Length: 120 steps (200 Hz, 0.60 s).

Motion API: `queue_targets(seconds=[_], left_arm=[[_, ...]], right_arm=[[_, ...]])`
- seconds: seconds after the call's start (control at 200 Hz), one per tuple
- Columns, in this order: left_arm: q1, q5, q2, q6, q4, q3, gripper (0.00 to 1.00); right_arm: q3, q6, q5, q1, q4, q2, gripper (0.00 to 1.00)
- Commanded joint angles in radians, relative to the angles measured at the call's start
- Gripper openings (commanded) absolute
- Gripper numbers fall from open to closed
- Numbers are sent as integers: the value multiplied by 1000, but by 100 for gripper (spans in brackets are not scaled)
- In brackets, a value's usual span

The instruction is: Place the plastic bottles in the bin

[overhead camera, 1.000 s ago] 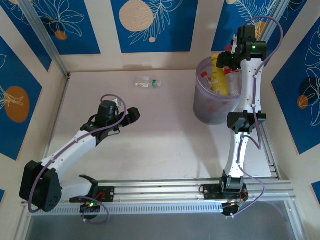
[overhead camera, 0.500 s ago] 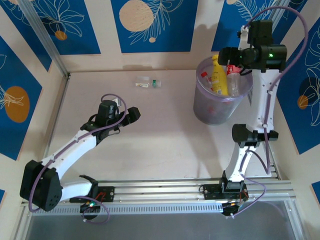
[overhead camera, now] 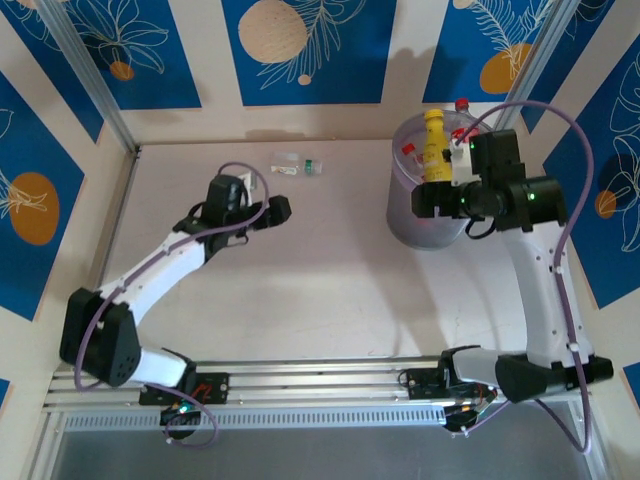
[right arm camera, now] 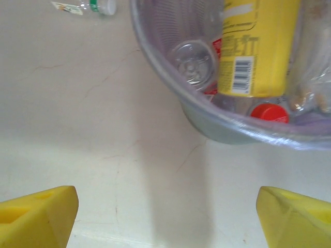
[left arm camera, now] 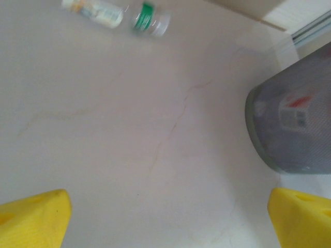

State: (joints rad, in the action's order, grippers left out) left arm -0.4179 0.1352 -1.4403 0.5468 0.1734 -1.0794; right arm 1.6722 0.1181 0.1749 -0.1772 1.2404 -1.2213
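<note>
- Pale beige table point(overhead camera: 300, 280), walled in by blue panels point(overhead camera: 300, 50) printed with white leaves and orange discs.
- Two white arms: left gripper point(left arm camera: 168, 217) spread wide and empty above bare table; right gripper point(right arm camera: 165, 214) likewise splayed and empty, just beside the bin.
- One translucent bin point(overhead camera: 403, 215) at far right, holding one yellow bottle point(overhead camera: 435, 145) among clear red-capped bottles point(right arm camera: 269, 112), number unclear.
- One green-capped bottle point(overhead camera: 297, 166) lying on its side near the far wall, well apart from the bin.
</note>
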Motion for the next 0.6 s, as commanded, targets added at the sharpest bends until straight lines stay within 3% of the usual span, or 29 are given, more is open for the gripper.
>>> queue_targets(seconds=[0.0,0.16,0.265,0.43,0.595], left_arm=[[26,74,-128,-278,-1,-158,98],[49,206,-407,-565,123,-493,100],[68,250,-602,-683,247,-755,100],[98,231,-851,-726,288,-1074,100],[112,138,-1040,-673,163,-1248,100]], right_arm=[[-58,26,-54,-28,-165,75,89],[-127,8,-133,-79,-189,133,89],[-182,-6,-198,-103,-193,163,89],[-258,-5,-240,-147,-186,184,89],[-324,14,-255,-170,-200,198,88]])
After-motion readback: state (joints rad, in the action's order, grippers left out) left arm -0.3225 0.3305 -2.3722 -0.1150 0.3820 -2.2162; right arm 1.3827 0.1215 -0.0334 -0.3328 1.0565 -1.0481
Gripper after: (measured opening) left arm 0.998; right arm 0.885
